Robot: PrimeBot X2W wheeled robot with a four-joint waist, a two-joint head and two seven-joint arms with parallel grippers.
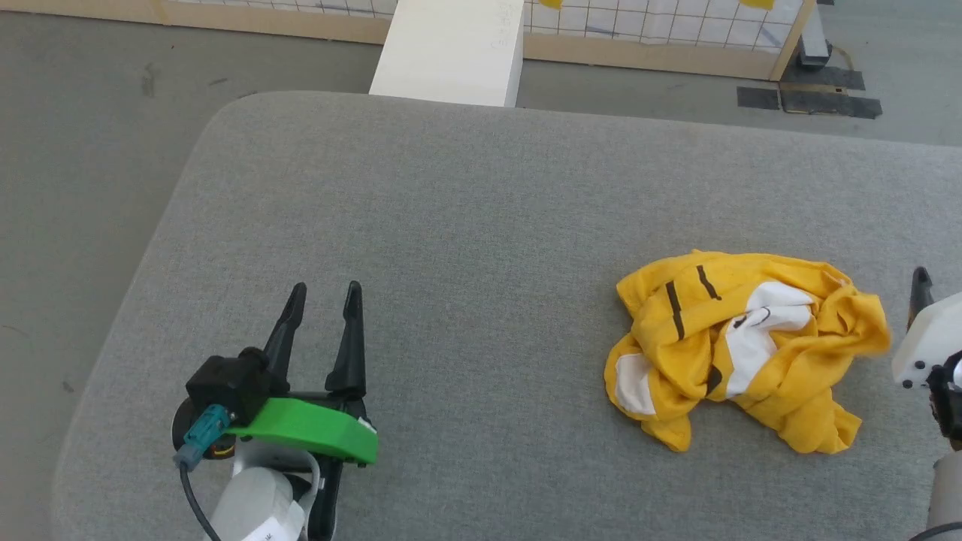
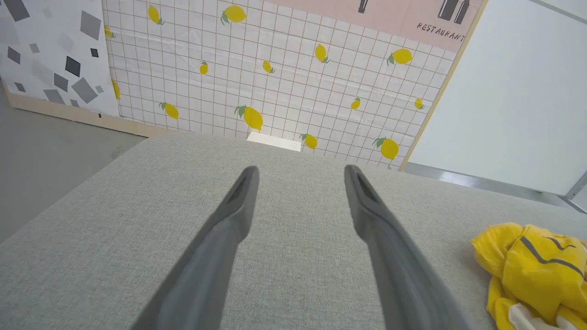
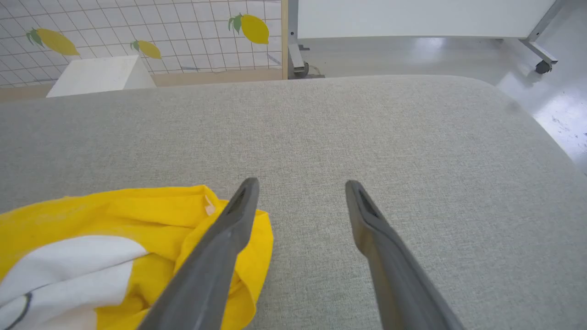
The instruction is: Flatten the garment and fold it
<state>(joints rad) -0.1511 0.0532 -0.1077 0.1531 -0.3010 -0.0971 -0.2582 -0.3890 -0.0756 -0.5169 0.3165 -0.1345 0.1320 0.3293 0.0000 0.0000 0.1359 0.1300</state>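
garment (image 1: 744, 349) sits on the table (image 1: 466, 210) over to the right, right gripper (image 3: 300, 185) just beside it, left gripper (image 1: 323, 297) well apart

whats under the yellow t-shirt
The crumpled t-shirt lies on the grey fabric surface, which shows all around it. The patch directly beneath the heap is covered by its folds, so anything there cannot be seen.

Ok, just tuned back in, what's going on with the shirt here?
The yellow T-shirt lies crumpled in a heap on the grey padded table, not yet flattened. Neither gripper holds it. The right gripper is open beside the heap's edge; whether it touches the cloth is unclear. The left gripper is open over bare table, well apart from it.
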